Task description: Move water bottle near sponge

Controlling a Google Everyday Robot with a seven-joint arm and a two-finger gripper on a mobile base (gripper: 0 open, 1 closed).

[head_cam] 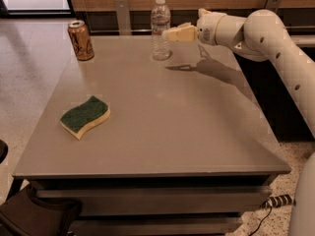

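Observation:
The water bottle [160,28] is clear and ribbed with a white cap. It stands upright near the far edge of the grey table [162,127]. The sponge [85,116] has a dark green top over pale yellow foam and lies flat at the table's front left. My gripper [170,34] reaches in from the right on a white arm, held above the table. Its tips are just right of the bottle's middle, almost touching it. It holds nothing.
A brown-gold drink can [80,40] stands at the table's far left corner. A wooden wall with metal brackets runs behind the table. Drawers sit under the tabletop, and a cable lies on the floor at the lower right.

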